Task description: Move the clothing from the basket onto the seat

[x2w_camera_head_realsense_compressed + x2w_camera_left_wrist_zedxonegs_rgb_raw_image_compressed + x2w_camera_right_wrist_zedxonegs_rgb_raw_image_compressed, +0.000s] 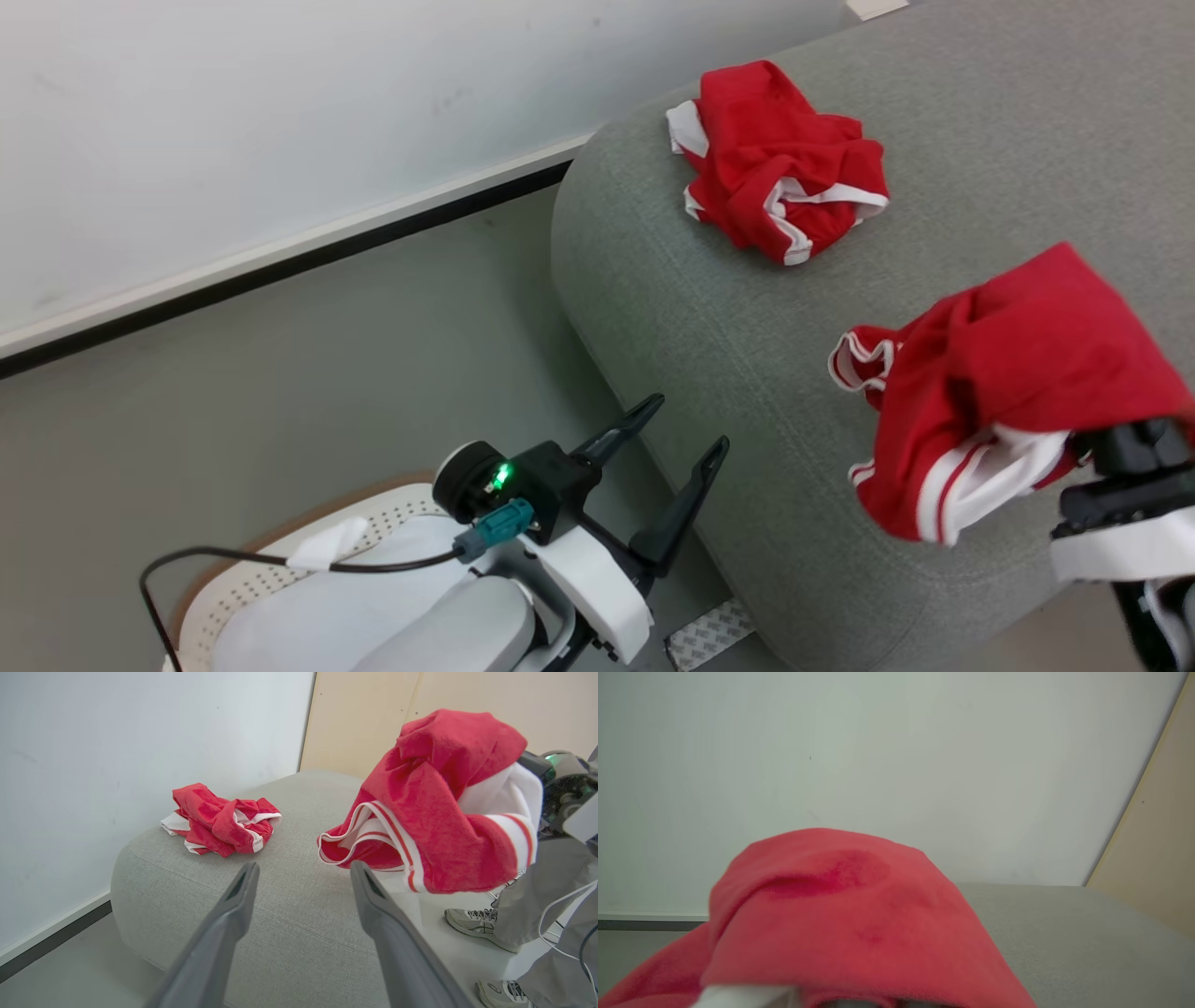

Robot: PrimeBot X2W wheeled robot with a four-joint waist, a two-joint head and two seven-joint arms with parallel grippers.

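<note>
Red fabric with white trim shows in two places. One crumpled red garment (780, 159) lies on top of the grey woven seat (728, 308), near its rounded end by the wall. The second red garment (1008, 392), with a white band and red stripes at its hem, hangs bunched over the right gripper (1111, 457) above the seat's near edge, well apart from the first. Cloth hides that gripper's fingers in the head and right wrist views, but the jaws are clamped on it. The left gripper (688, 423) is empty, jaws apart, fingers pointing toward the seat's side. A cream perforated basket (280, 569) with a brown rim sits on the floor, partly under the left arm. In the left wrist view, a person's grey sneakers (472, 921) stand beyond the seat.
</note>
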